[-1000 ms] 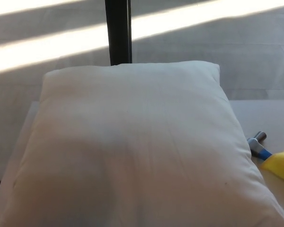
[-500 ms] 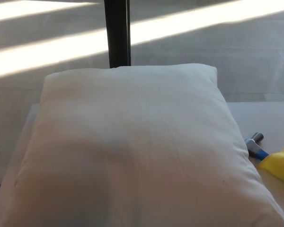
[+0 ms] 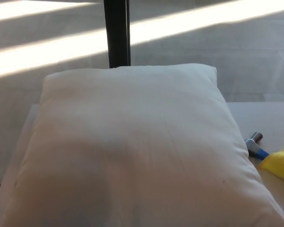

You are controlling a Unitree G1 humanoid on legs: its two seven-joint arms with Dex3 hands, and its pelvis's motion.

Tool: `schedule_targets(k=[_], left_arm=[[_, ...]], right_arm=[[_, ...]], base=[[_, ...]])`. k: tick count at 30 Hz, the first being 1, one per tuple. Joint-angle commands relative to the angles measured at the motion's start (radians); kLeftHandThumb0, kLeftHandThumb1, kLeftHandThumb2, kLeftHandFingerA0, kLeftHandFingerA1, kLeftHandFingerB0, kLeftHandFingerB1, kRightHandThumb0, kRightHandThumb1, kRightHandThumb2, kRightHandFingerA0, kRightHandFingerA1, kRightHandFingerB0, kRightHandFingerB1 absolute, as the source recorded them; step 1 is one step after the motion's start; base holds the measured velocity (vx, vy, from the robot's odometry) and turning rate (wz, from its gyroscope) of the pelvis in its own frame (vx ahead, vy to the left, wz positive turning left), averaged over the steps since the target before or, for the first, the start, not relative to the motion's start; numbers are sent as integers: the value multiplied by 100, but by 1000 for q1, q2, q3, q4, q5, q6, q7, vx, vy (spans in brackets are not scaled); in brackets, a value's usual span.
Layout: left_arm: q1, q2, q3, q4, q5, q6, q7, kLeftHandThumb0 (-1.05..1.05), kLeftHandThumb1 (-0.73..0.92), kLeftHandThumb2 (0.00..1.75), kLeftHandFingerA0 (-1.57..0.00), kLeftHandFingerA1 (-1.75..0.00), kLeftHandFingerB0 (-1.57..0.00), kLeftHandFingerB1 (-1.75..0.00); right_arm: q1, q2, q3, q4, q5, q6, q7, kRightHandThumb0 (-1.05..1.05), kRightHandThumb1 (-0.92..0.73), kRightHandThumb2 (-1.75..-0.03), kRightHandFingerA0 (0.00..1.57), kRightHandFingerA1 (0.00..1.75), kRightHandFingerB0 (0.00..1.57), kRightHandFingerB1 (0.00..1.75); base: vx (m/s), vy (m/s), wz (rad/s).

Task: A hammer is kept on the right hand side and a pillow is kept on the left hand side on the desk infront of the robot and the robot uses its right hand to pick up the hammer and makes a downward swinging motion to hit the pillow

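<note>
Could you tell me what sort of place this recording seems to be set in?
Probably an indoor room with a work desk, though little shows. A white pillow covers most of the pale desk, a hammer lies beside it, and sunlight stripes the tiled floor beyond.

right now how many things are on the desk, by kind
pillow: 1
hammer: 1
yellow thing, partly cut off at the edge: 1
total: 3

A large white pillow (image 3: 132,151) lies flat, filling most of the table (image 3: 270,118). Just beside its right edge lies the hammer (image 3: 270,158), with a metal head and blue handle.
</note>
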Motion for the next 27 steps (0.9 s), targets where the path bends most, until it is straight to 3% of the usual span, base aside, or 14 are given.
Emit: schedule_targets(k=[1, 4, 5, 7, 8, 9, 11, 12, 15, 17, 18, 19, 21, 27], left_arm=[[-11, 12, 13, 6, -23, -11, -5, -63, 57, 58, -77, -54, -65, -51], [-6, 8, 9, -4, -20, -23, -5, -66, 56, 58, -79, -57, -75, -58], [-3, 6, 7, -7, -18, -28, -7, -64, 57, 58, -80, -56, -73, -56], [-1, 7, 4, -6, -15, -31, -12, -64, 58, 58, -79, -55, -70, -54], [-4, 7, 2, -4, -13, -27, -8, -62, 58, 58, -80, -55, -65, -51], [-6, 7, 1, -4, -12, -26, -5, -63, 58, 58, -77, -54, -68, -52], [-7, 5, -4, 2, -5, -39, -7, -65, 58, 58, -80, -55, -70, -52], [-8, 5, -3, 1, -7, -39, -12, -64, 58, 58, -76, -54, -66, -51], [-26, 9, -3, 4, -8, -29, -12, -63, 58, 58, -74, -54, -65, -51], [-28, 11, -6, 3, -5, -29, -11, -62, 59, 58, -79, -54, -72, -53], [-32, 12, -6, 5, -5, -24, -6, -61, 60, 58, -80, -53, -65, -50], [-33, 13, -7, 6, -4, -20, -6, -61, 60, 58, -80, -53, -65, -50], [-26, 11, -15, 0, 4, -35, 1, -63, 60, 58, -81, -53, -71, -53], [-20, 12, -15, -1, -2, -45, -20, -62, 61, 59, -74, -55, -67, -53]], right_arm=[[69, 32, 41, 58, -35, 27, 129, -50, -42, -73, 24, 61, 11, 40], [60, 28, 82, 67, -60, -8, 191, -47, -57, -58, 16, 71, 11, 31], [53, 25, 94, 68, -65, -20, 222, -31, -47, -97, 6, 56, 0, 51], [48, 25, 105, 73, -67, -42, 246, -32, -46, -96, 6, 57, 0, 51], [48, 26, 107, 74, -66, -51, 248, -32, -44, -95, 5, 57, 0, 51], [43, 29, 112, 80, -68, -50, 253, -49, -53, -57, 1, 59, 7, 28], [21, 41, 141, 100, -93, -58, 264, -51, -54, -57, 1, 38, 6, 28], [16, 43, 143, 100, -92, -63, 266, -51, -36, -79, 0, 38, 0, 35], [8, 40, 140, 77, -75, -72, 275, -51, -52, -57, 0, 47, 8, 29], [14, 37, 139, 62, -65, -120, 259, -35, -57, -57, 53, 104, 18, 31], [21, 32, 132, 54, -54, -149, 252, -31, -72, -62, 87, 101, 37, 32], [27, 30, 126, 47, -44, -169, 252, -31, -72, -62, 87, 101, 37, 32], [35, 31, 156, 33, -85, -174, 193, -21, -73, -63, 78, 120, 78, 51], [53, 31, 156, 34, -100, -218, 101, -33, -76, -62, 74, 109, 64, 49]], base=[[0, 0, 0], [0, 0, 0], [0, 0, 0], [0, 0, 0], [0, 0, 0], [0, 0, 0], [0, 0, 0], [0, 0, 0], [0, 0, 0], [0, 0, 0], [0, 0, 0], [0, 0, 0], [0, 0, 0], [0, 0, 0]])
